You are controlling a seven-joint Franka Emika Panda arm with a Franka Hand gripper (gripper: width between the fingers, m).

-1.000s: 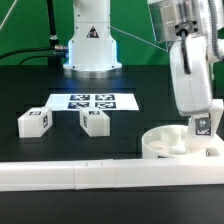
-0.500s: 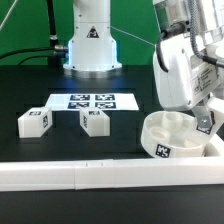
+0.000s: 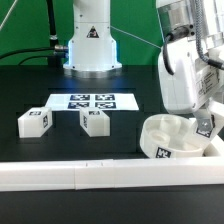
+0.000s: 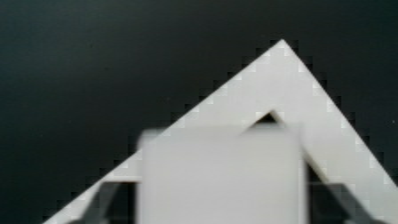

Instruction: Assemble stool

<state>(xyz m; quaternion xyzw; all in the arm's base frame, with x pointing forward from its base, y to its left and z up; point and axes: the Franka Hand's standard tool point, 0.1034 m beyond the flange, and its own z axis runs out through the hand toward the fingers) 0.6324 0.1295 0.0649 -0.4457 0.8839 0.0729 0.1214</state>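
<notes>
The round white seat (image 3: 172, 133) lies hollow side up at the exterior view's right, against the rail, with a tag on its side wall. My gripper (image 3: 204, 118) hangs over the seat's right rim and is shut on a white leg (image 3: 203, 126) with a tag on it, its lower end at the seat. In the wrist view that leg (image 4: 222, 175) fills the gap between the dark fingers (image 4: 111, 200) of my gripper (image 4: 217, 208). Two more legs (image 3: 34, 121) (image 3: 96, 119) lie apart on the black table at the left.
The marker board (image 3: 93, 100) lies flat behind the two loose legs. A long white border rail (image 3: 70, 176) runs along the front edge and turns up at the right. The arm's base (image 3: 92, 45) stands at the back. A white wedge (image 4: 276, 90) shows beyond the held leg.
The arm has swung and turned over the seat with the leg still held. The seat has shifted and tipped, so its side tag now shows. The two loose legs have not moved.
</notes>
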